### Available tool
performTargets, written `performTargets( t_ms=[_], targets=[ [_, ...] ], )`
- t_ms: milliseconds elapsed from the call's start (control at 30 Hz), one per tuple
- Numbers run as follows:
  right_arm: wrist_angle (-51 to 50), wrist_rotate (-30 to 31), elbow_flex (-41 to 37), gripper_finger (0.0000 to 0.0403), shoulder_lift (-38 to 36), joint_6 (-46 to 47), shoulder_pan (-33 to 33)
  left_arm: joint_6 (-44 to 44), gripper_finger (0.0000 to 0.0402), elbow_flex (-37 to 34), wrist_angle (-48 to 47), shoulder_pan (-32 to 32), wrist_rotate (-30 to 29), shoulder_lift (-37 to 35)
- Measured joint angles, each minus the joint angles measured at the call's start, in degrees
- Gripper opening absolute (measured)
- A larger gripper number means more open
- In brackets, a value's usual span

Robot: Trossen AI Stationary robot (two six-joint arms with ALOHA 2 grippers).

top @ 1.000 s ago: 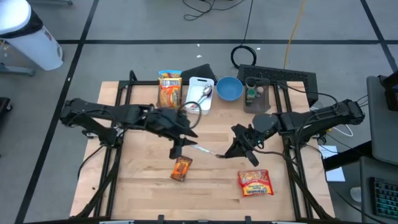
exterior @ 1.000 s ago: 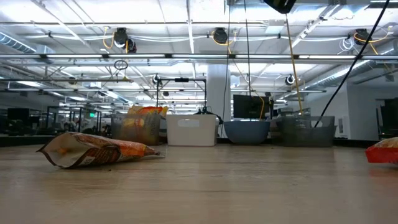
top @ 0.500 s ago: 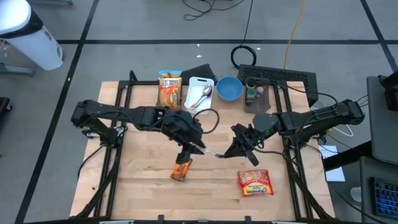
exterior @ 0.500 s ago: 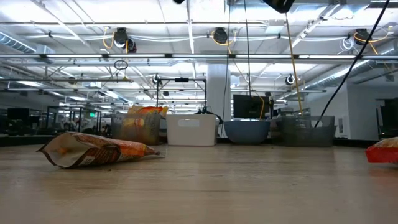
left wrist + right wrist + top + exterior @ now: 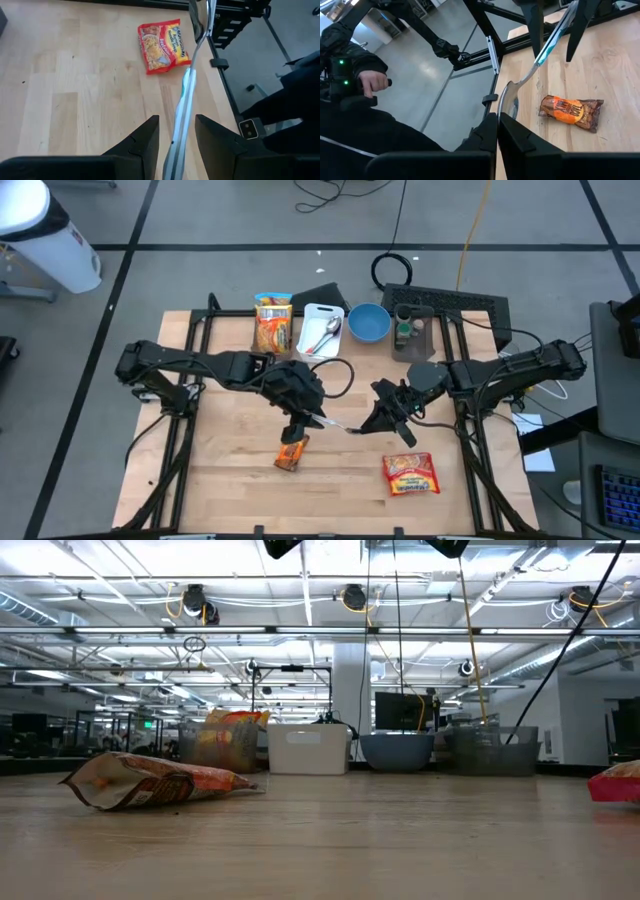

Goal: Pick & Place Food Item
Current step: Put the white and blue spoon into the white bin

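While low view hides it, wrist views show spoon (image 5: 183, 102) between left gripper (image 5: 176, 131) fingers.

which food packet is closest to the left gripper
The brown and orange snack packet, lying just below the left gripper. The red noodle packet lies farther right, and the tall bag stands at the table's far edge.

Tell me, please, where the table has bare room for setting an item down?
The table just left of the brown snack pouch is bare wood, as is the front strip between that pouch and the red noodle packet. The back edge is crowded: bag, white tray, blue bowl.
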Motion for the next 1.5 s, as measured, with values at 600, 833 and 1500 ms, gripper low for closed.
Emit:
performTargets(
  t_ms=[600,833,1500],
  targets=[
    [-0.82,-0.95,0.0,0.0,0.0,0.8,0.0,-1.09,0.0133,-0.05,-2.96,1.18,-0.72,-0.14],
    [-1.33,-0.93,0.0,0.0,0.0,0.82,0.0,-1.05,0.0126,-0.11,-3.09,1.18,-2.0,-0.61],
    [-1.31,-0.99,0.0,0.0,-0.07,1.0,-0.02,0.28,0.0039,-0.11,-3.17,1.11,0.44,-1.33]
  ],
)
